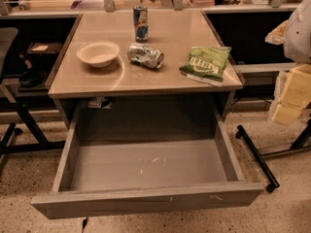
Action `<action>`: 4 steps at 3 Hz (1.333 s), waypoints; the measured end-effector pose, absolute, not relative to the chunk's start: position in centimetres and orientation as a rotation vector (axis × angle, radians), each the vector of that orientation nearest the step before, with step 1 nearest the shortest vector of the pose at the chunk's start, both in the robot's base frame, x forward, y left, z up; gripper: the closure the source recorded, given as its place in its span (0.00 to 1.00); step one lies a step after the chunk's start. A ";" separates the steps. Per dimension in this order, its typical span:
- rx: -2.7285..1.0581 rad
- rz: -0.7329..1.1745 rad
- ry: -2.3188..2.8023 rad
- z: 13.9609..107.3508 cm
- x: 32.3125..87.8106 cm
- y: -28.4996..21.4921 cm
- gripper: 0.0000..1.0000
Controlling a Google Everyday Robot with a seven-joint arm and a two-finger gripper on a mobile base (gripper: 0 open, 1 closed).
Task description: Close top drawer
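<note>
The top drawer [146,202] is pulled far out of the cabinet under the tan tabletop [165,76]. It is a wide grey tray with a scuffed floor [150,165] and a flat front bearing small pale scratches right of centre. The tray looks empty. My gripper is in view. A white rounded shape [297,28] at the right edge may be part of my arm, well right of the drawer.
On the tabletop stand a white bowl [98,53], an upright can [140,22], a crushed can lying on its side [145,55] and a green chip bag [206,63]. A black wheeled frame [257,159] stands right of the drawer, the yellow fingers of my gripper above it, and a chair base [19,125] at left.
</note>
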State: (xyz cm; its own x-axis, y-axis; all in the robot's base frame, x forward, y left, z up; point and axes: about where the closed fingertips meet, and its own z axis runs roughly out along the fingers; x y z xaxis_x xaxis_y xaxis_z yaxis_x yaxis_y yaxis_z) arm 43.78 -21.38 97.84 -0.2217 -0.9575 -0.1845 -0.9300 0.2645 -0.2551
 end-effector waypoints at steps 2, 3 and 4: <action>-1.735 -0.129 2.238 97.8 43.8 -21.4 0.20; -1.735 -0.129 2.238 97.8 43.8 -21.4 0.42; -1.735 -0.129 2.238 97.8 43.8 -21.4 0.64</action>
State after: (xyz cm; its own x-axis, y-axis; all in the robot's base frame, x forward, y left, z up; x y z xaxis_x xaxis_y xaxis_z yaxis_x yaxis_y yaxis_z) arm 43.78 -21.38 97.84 -0.2217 -0.9575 -0.1845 -0.9300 0.2645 -0.2552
